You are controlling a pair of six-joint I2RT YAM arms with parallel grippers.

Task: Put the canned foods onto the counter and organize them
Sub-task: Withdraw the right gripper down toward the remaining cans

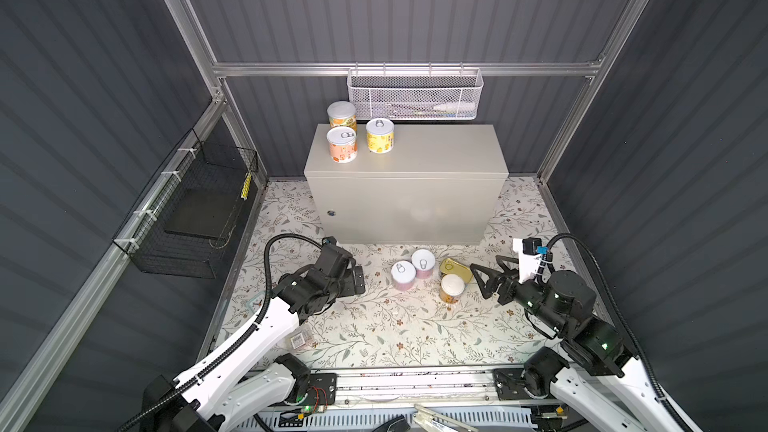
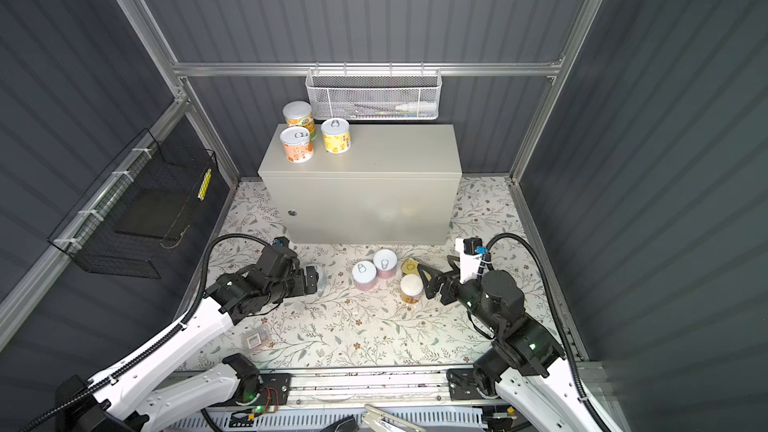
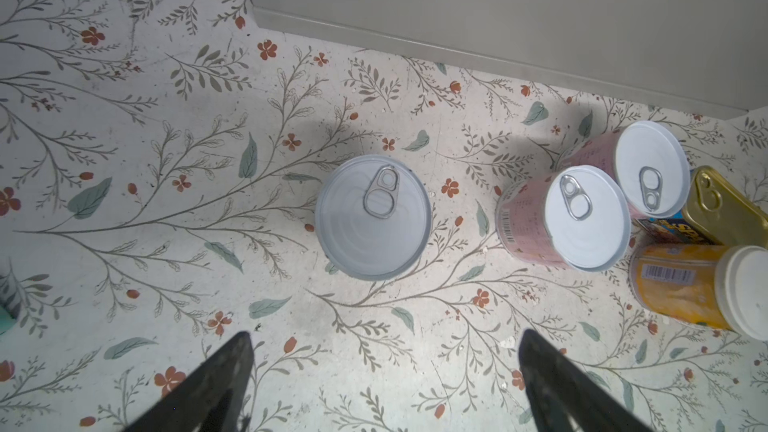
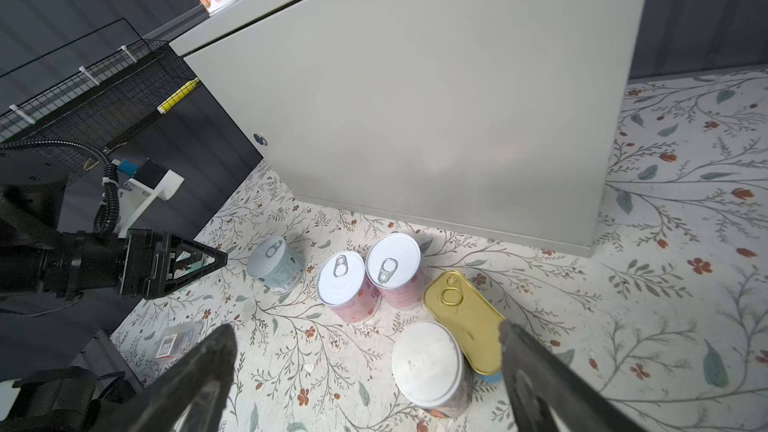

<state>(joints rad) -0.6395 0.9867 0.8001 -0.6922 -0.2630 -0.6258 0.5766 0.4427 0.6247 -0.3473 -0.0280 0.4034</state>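
Both jaws stand apart, empty; right pair closing on yellow can (image 4: 428,361) may shove the tin (image 4: 463,317) just beside.

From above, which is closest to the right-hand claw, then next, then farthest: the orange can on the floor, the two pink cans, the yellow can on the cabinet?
From the right claw, in a top view:
1. Orange can, on the floor beside it.
2. Pink cans, farther left on the floor.
3. Yellow can, up on the counter.
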